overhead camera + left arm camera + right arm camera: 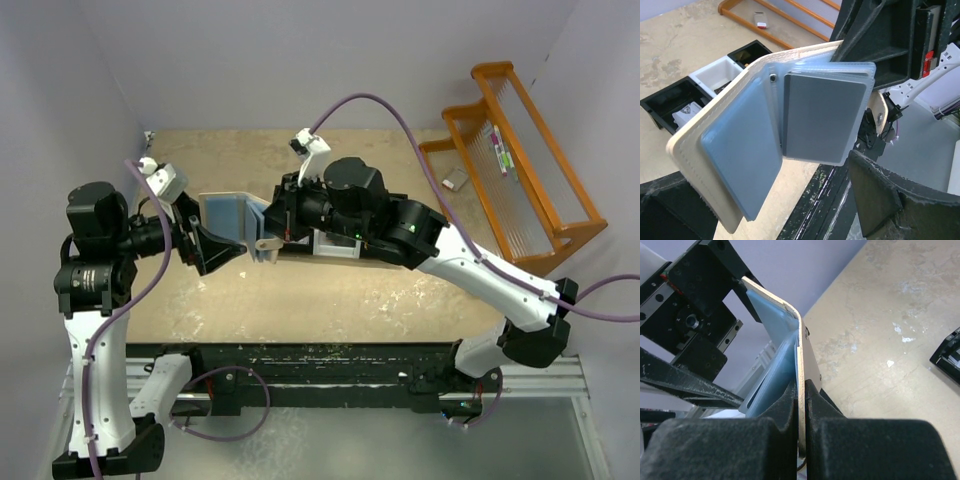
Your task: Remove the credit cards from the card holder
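Observation:
The card holder (695,135) hangs open like a booklet above the table, cream outside and pale blue-grey inside. A grey credit card (822,115) sits in its right sleeve and no card shows in its left sleeve. My right gripper (802,400) is shut on the holder's cream cover (775,305). My left gripper (765,180) is open, its fingers (880,195) apart on either side below the holder without touching it. In the top view the holder (232,210) lies between the left gripper (228,250) and the right gripper (268,222).
A black three-compartment tray (670,97) with a white middle bin stands on the table behind the holder, mostly under the right arm (400,225). An orange rack (520,150) stands at the back right with a small object (455,180) beside it.

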Available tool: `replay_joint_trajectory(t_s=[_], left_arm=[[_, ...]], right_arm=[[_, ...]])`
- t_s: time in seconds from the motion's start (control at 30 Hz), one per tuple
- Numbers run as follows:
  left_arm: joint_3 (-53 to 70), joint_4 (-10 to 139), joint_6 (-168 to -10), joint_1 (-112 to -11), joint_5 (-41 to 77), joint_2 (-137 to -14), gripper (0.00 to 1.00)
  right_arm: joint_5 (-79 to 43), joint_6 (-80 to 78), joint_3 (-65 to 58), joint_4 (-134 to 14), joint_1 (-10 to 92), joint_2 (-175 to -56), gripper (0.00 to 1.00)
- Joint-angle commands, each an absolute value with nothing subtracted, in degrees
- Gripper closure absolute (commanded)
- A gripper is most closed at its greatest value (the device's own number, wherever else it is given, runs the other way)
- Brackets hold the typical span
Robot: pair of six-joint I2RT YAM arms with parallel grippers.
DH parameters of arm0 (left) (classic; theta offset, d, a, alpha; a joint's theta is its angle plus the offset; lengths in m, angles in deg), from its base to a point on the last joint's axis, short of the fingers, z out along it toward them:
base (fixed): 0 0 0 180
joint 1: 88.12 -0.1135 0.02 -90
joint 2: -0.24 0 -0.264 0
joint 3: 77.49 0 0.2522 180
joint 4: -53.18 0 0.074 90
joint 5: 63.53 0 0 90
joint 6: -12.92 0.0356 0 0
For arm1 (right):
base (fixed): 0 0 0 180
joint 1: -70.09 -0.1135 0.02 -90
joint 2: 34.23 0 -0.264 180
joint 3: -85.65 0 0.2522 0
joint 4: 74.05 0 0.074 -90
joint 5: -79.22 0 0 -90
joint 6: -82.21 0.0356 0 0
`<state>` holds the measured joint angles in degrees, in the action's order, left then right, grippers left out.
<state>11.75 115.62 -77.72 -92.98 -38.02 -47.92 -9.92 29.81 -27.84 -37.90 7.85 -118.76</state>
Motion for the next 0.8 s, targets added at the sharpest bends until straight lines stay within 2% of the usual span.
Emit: replay_joint_trajectory(t_s=[0.0, 0.43, 0.77], left_arm=[[11.4, 114.9, -75.2, -93.2, -38.9, -47.6, 0.04], [10.5, 112.8, -77.3, -93.1, -40.0, -46.9, 0.03], [8.7, 111.3, -76.3, -93.1, -34.1, -45.7, 0.04]], right_arm=[[-6.7, 30.5, -31.8, -40.3, 7.2, -119.2, 1.00], [-2.7, 31.0, -34.4, -39.6, 5.2, -121.3, 1.00], [-0.2, 31.2, -35.7, -39.4, 3.5, -122.1, 1.00]])
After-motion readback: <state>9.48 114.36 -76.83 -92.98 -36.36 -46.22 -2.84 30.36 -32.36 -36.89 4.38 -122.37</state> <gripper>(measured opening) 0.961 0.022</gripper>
